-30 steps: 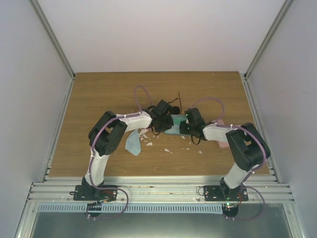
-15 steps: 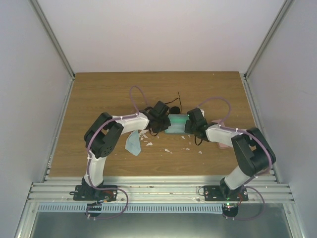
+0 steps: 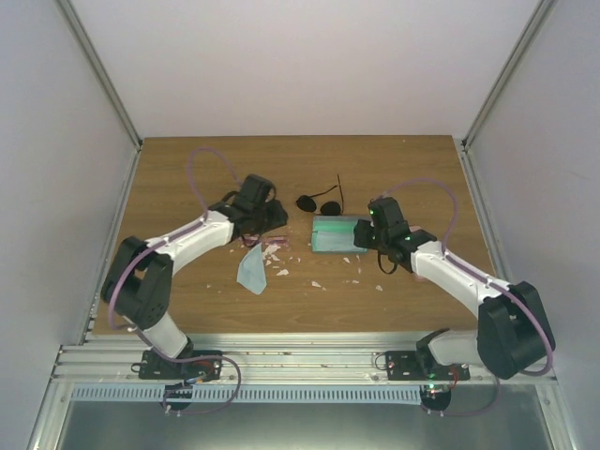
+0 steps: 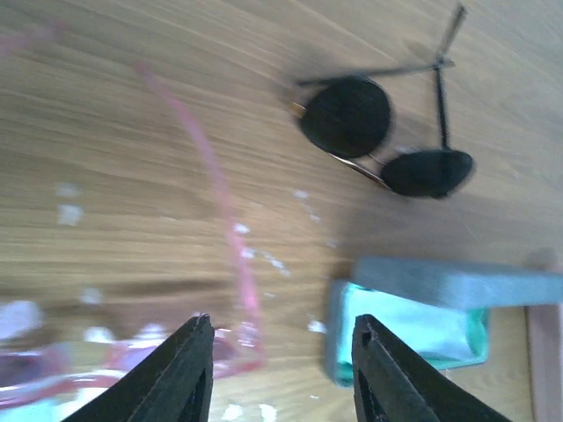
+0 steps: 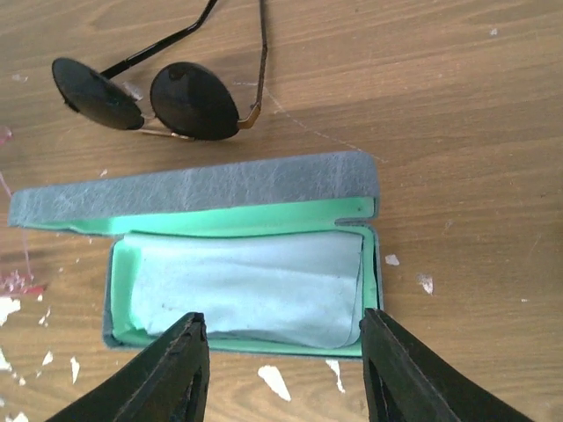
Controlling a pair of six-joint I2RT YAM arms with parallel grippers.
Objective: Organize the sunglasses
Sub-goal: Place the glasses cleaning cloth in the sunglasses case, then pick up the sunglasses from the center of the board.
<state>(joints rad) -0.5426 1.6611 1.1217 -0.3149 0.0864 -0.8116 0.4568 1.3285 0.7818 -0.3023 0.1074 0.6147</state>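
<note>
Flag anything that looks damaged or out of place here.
Pale chips litter the table around the open case and the pink sunglasses, like broken-off debris. Their source is unclear. The black sunglasses look intact.

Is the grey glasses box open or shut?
Open. The case has its lid tipped back, showing green lining and a pale cloth inside.

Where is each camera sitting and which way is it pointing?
Top external: above and behind the robot, looking down at the table; left arm and right arm show.
Left wrist: looks down on the pink sunglasses; left gripper shows.
Right wrist: looks down into the open case; right gripper shows.
Shared: all three see the black sunglasses and open case.
</note>
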